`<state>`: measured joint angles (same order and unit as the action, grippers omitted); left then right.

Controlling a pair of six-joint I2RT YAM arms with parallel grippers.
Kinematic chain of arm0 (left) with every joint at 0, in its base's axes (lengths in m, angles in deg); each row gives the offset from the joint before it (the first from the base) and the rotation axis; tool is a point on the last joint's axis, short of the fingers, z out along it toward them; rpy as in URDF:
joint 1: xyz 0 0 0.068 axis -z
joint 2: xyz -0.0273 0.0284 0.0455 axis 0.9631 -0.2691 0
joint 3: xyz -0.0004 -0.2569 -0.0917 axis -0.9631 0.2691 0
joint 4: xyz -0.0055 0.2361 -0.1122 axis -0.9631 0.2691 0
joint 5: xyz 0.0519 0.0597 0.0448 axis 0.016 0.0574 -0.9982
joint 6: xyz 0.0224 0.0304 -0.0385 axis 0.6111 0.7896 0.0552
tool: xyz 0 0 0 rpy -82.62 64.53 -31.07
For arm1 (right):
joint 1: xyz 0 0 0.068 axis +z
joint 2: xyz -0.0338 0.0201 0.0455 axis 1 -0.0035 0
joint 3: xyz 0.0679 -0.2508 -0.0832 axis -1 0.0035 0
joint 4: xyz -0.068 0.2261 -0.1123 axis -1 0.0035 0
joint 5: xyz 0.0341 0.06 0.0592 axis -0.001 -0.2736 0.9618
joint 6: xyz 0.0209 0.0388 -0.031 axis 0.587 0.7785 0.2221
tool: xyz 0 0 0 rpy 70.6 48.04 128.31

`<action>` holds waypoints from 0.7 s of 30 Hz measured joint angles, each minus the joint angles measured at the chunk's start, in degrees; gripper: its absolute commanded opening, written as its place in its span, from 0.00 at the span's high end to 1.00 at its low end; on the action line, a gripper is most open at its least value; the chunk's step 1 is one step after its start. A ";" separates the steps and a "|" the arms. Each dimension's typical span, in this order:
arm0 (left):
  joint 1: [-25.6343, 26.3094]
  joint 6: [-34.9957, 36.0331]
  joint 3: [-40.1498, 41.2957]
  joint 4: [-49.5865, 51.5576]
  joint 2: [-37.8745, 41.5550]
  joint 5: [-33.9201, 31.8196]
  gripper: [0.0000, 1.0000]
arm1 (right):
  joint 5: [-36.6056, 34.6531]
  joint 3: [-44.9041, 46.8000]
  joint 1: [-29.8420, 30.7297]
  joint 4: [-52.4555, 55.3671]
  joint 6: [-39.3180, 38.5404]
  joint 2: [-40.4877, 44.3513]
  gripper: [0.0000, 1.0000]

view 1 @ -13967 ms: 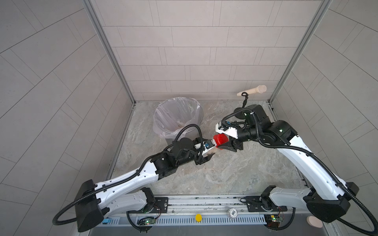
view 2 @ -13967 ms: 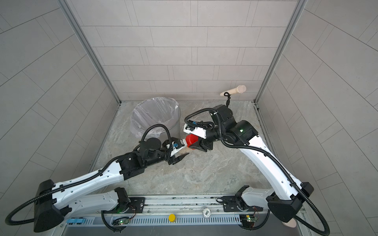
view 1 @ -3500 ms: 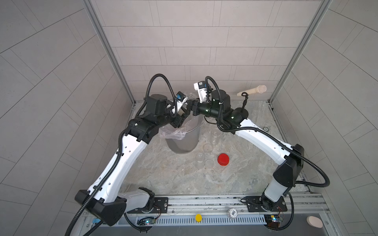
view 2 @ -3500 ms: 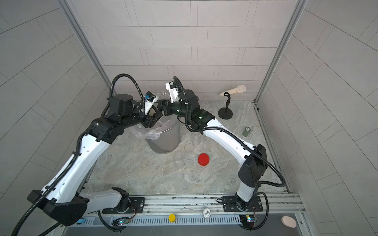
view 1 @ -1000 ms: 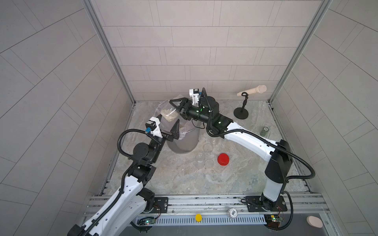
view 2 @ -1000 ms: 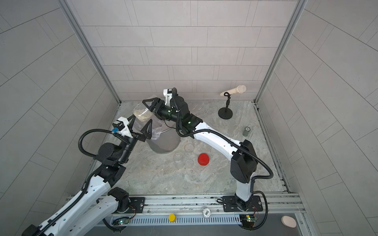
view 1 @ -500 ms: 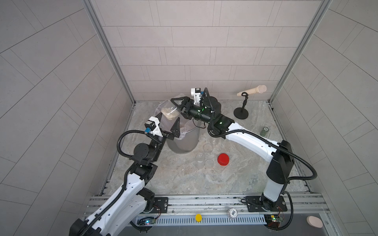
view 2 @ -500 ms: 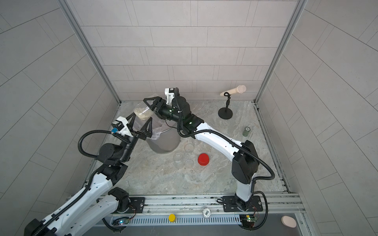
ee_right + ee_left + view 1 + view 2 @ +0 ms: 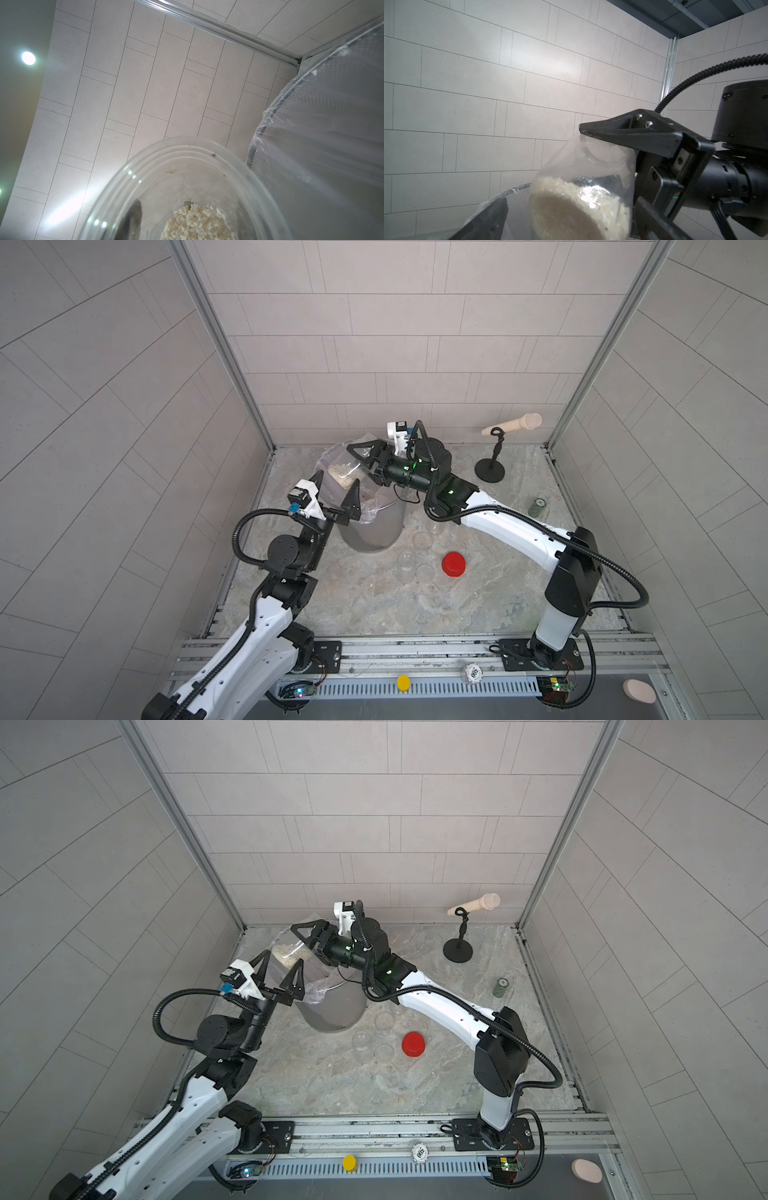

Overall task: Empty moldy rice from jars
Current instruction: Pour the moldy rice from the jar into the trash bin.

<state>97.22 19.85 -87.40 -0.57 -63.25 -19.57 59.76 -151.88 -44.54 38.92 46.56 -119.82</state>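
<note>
In both top views my right gripper [image 9: 356,459] is half-closed around the open jar [image 9: 343,467], moldy rice [image 9: 341,476] inside, above the bin [image 9: 376,526]. The left gripper [image 9: 338,480] is spread wide and empty. Left wrist: rice [image 9: 571,207] packed at the jar's base. Right wrist: rice deep inside, liner [image 9: 324,135] alongside.

The rice [image 9: 343,475] is pale beige-white, seen through a clear jar [image 9: 581,162]. A bright red lid [image 9: 454,564] lies on the counter [image 9: 374,605], which is marbled grey and beige. The bin [image 9: 374,531] is grey mesh under clear plastic. At the far right is a dark green can [image 9: 539,506].
</note>
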 measured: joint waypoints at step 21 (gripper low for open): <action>-1.16 -2.97 0.17 -6.29 -3.56 1.92 0.00 | 0.46 1.07 0.00 -1.90 1.31 0.20 0.57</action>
<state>96.06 16.88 -87.23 -6.86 -66.81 -17.64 60.22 -150.81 -44.54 37.02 47.87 -119.63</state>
